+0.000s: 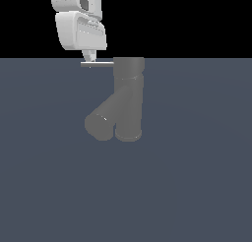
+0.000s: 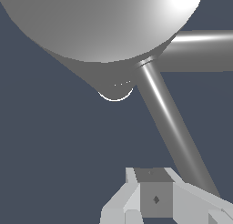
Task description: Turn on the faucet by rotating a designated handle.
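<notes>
Faucet (image 1: pixel 129 101) stands upright on the flat slate-blue tabletop (image 1: pixel 197 187), a dull grey thick cylinder with a second thick cylinder branching off diagonally, down toward the exterior view's left. From its cap the handle (image 1: pixel 98 64), a thin straight rod, juts sideways toward the exterior view's left. The white tool (image 1: pixel 88 58) hangs from the arm directly above the rod's outer end (its tip appears to touch or nearly touch the rod there, though the contact itself is too small to make out). In the wrist view the handle (image 2: pixel 175 127) runs as a slim bright rod from the faucet (image 2: pixel 100 27), whose rounded body fills much of the frame, toward the tool (image 2: pixel 157 198). Whether the tool's fingers are apart or together cannot be told from either view.
</notes>
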Tool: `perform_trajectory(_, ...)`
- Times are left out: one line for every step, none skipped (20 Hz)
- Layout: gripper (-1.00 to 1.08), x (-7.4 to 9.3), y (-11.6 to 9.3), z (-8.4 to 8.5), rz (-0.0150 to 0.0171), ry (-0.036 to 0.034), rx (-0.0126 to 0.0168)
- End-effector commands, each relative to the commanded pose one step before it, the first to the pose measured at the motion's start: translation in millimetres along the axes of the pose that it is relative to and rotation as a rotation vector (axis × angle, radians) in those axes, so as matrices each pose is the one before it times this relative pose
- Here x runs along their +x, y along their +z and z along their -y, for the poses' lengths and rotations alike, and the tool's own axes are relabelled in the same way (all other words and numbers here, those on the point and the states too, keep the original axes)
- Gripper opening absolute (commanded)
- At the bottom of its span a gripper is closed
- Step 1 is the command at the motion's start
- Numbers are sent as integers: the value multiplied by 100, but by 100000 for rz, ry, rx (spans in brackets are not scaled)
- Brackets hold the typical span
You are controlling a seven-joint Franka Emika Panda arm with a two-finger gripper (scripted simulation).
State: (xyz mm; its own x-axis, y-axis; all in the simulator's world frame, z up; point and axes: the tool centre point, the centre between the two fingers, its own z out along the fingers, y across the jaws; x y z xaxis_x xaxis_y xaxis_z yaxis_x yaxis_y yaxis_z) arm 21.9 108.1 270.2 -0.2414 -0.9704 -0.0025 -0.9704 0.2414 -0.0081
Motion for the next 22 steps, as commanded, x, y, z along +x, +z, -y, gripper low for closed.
perform_trajectory(-100, -276, -5, -1238, -227, -775, -826)
perform_trajectory(-100, 12, 0, -255, 0, 0, 0)
perform_trajectory(-100, 12, 0, -256, 0, 0, 0)
perform_trajectory(-100, 12, 0, -256, 0, 0, 0)
perform_trajectory(-100, 12, -1, -256, 0, 0, 0)
perform_trajectory(-100, 12, -1, -256, 0, 0, 0)
perform_trajectory(-100, 11, -1, -256, 0, 0, 0)
perform_trajectory(-100, 0, 0, 0, 0, 0, 0)
perform_trajectory(-100, 19, 15, 573, -155, 206, 788)
perform_trajectory(-100, 204, -10, -204, 0, 0, 0)
perform_trajectory(-100, 204, -10, -204, 0, 0, 0)
perform_trajectory(-100, 198, 19, -192, 16, -21, -64)
perform_trajectory(-100, 204, -10, -204, 0, 0, 0)
perform_trajectory(-100, 205, -10, -204, 0, 0, 0)
perform_trajectory(-100, 198, 19, -192, 16, -21, -64)
perform_trajectory(-100, 205, -10, -205, 0, 0, 0)
perform_trajectory(-100, 205, -10, -205, 0, 0, 0)
perform_trajectory(-100, 199, 19, -192, 15, -20, -64)
perform_trajectory(-100, 205, -10, -205, 0, 0, 0)
perform_trajectory(-100, 205, -10, -205, 0, 0, 0)
perform_trajectory(-100, 199, 19, -192, 15, -20, -65)
perform_trajectory(-100, 205, -10, -205, 0, 0, 0)
